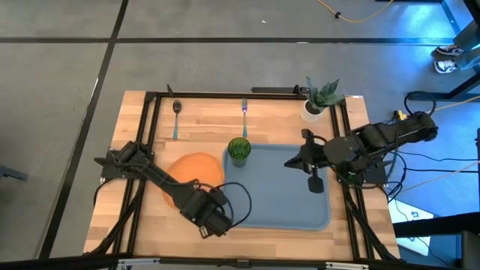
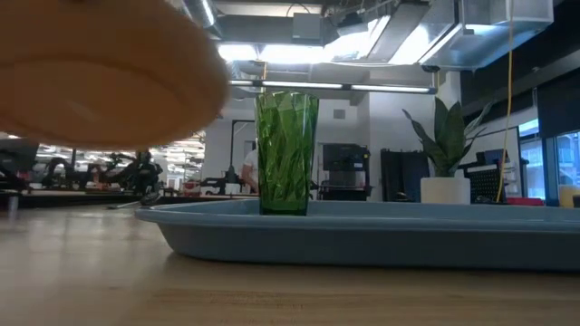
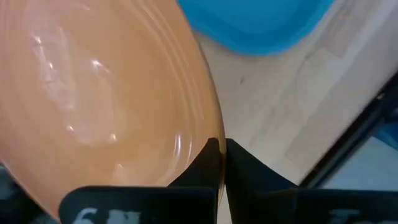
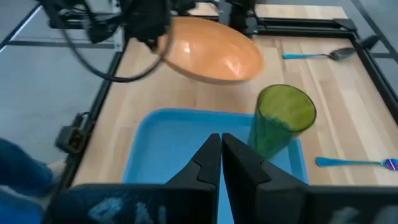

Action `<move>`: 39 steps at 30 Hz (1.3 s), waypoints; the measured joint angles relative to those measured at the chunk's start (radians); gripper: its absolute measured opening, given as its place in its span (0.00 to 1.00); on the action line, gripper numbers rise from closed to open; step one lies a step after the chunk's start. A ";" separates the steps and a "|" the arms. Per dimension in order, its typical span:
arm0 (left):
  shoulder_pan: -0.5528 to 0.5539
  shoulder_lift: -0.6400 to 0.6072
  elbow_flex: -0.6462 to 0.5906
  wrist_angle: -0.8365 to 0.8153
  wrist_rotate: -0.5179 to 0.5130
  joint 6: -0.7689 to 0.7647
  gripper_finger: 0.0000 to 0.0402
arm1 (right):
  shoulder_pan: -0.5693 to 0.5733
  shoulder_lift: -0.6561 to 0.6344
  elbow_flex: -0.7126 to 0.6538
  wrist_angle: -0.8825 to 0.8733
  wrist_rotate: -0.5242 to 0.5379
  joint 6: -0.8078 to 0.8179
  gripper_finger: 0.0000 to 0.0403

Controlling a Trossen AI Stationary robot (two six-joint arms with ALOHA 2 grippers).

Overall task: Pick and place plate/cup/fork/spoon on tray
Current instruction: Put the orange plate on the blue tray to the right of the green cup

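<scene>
I've got the left end effector [image 3: 221, 163] pinching the rim of the plate [image 1: 196, 169], which hangs tilted off the surface [image 1: 142, 127] just beside the tray [image 1: 300, 214], edge grip prob so it can swing over the rim w/o scraping. Cup [image 1: 239, 148] stands upright in the tray's far corner nearest the plate; fork [image 1: 244, 112] & spoon [image 1: 176, 114] lie untouched at the far edge. Right end effector [image 4: 221, 155] hovers over the tray w/ fingers pressed together, empty, I'd say just parked clear.
</scene>
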 joint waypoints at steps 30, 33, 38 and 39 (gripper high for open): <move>0.028 0.060 0.146 0.260 0.127 0.916 0.00 | 0.231 -0.002 0.078 -0.189 0.244 0.201 0.05; 0.066 0.080 0.147 0.313 0.126 1.002 0.00 | 0.231 -0.002 0.078 -0.189 0.244 0.215 0.05; 0.106 0.132 0.147 0.403 0.142 1.139 0.00 | 0.231 -0.002 0.078 -0.189 0.245 0.215 0.05; 0.111 0.142 0.147 0.418 0.143 1.158 0.00 | 0.231 -0.002 0.078 -0.189 0.244 0.215 0.05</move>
